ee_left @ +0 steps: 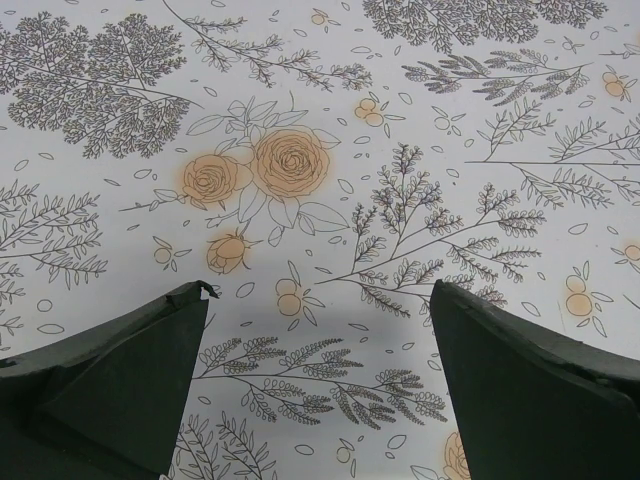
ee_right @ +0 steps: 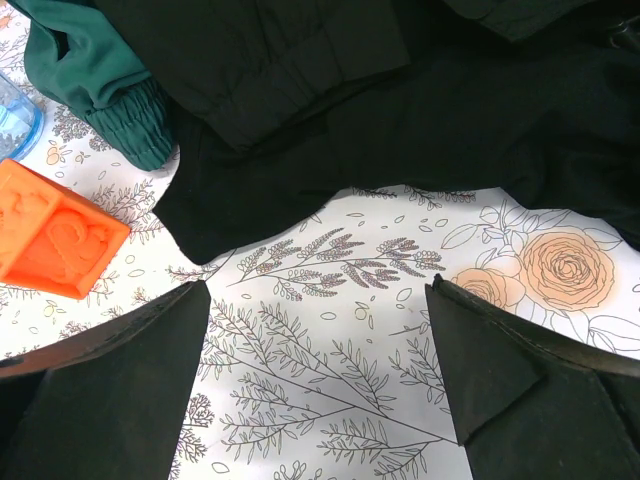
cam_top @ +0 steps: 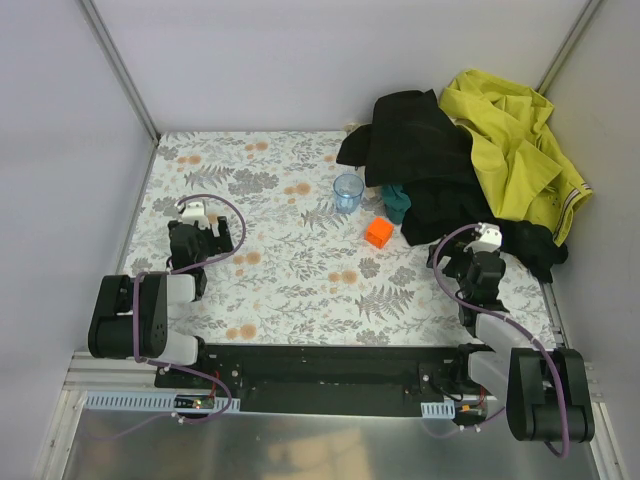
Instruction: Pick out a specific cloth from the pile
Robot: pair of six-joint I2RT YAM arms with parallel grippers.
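The yellow-green cloth (cam_top: pixel 510 150) with its striped hem band lies draped over the back right of the pile (cam_top: pixel 430 170), a heap of mostly black garments at the table's far right. A small teal piece (cam_top: pixel 396 200) pokes out at the pile's near left edge. My right gripper (cam_top: pixel 478 248) hovers at the pile's near edge, open and empty; in the right wrist view black garments (ee_right: pixel 400 110) and the teal cuff (ee_right: pixel 100 90) lie just ahead of the gripper (ee_right: pixel 320 300). My left gripper (cam_top: pixel 200 222) sits open over bare table at the left, far from the pile (ee_left: pixel 320 310).
An orange cube (cam_top: pixel 379 232) (ee_right: pixel 50 240) and a clear blue cup (cam_top: pixel 348 191) stand on the floral tablecloth (cam_top: pixel 280 260) just left of the pile. White walls enclose the table on the left, back and right.
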